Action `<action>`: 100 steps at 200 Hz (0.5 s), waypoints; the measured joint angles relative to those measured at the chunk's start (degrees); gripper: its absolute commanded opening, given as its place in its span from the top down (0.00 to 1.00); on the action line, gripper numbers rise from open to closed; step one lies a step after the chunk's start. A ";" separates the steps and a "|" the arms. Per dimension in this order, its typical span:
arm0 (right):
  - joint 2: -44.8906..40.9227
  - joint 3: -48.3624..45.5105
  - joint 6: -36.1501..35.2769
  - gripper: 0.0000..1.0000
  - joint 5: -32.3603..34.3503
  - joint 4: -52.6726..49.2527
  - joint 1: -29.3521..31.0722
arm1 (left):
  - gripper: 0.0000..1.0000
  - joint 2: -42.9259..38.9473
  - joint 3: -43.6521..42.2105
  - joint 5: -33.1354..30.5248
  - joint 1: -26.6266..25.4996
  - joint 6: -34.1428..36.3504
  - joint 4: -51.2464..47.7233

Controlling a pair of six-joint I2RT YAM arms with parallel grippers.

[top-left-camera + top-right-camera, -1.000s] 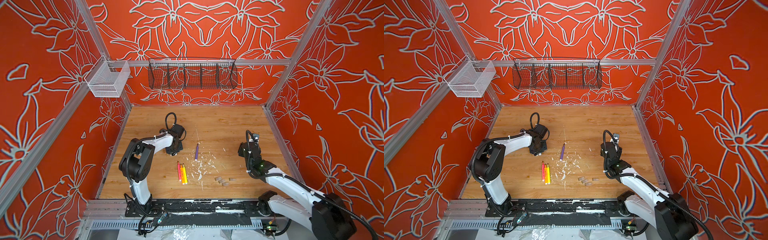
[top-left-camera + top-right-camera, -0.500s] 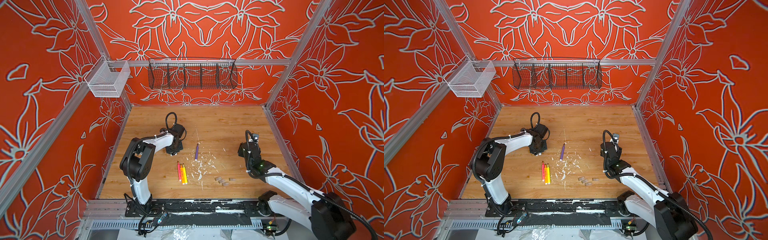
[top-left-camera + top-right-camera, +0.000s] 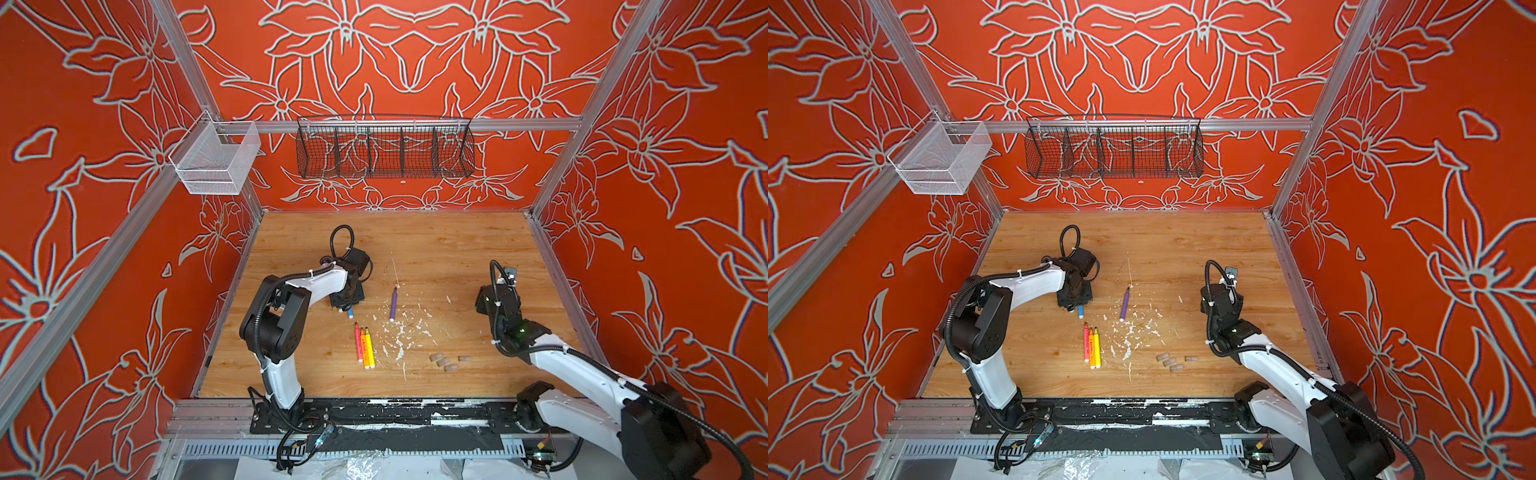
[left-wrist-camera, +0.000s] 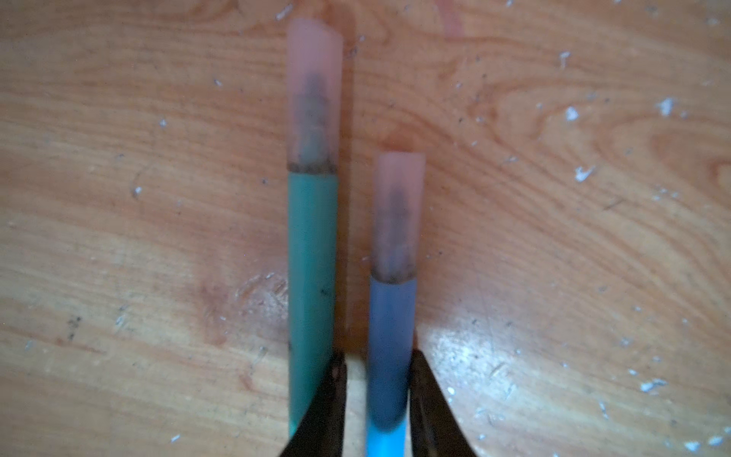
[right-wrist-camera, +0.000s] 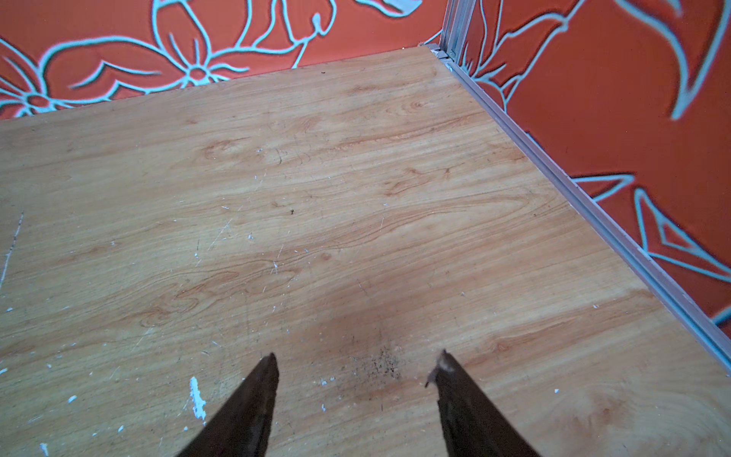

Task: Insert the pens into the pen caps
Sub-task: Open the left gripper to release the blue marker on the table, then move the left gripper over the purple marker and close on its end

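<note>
Left wrist view: the left gripper (image 4: 375,360) straddles the capped blue pen (image 4: 391,316) on the wooden table (image 4: 553,237), fingers slightly parted, with a gap on one side. The capped green pen (image 4: 312,257) lies just beside it. The right gripper (image 5: 358,364) hangs spread wide above the wood.

Robot test cell in a lab: aluminium frame (image 3: 523,124), orange flower-print walls (image 3: 104,124), wooden table (image 3: 449,249), two arms (image 3: 316,284) bolted to a front rail (image 3: 374,415), wire baskets (image 3: 384,149) hung above.
</note>
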 measured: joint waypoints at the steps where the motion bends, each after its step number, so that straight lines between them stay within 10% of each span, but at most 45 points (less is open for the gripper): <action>1: 0.00 0.00 0.02 0.35 0.00 0.00 0.00 | 0.74 -0.02 0.00 0.02 0.00 0.04 0.02; 100: 0.85 0.00 -0.02 0.36 -0.52 0.00 0.00 | 0.74 -11.43 -0.81 -6.67 -13.68 7.63 3.98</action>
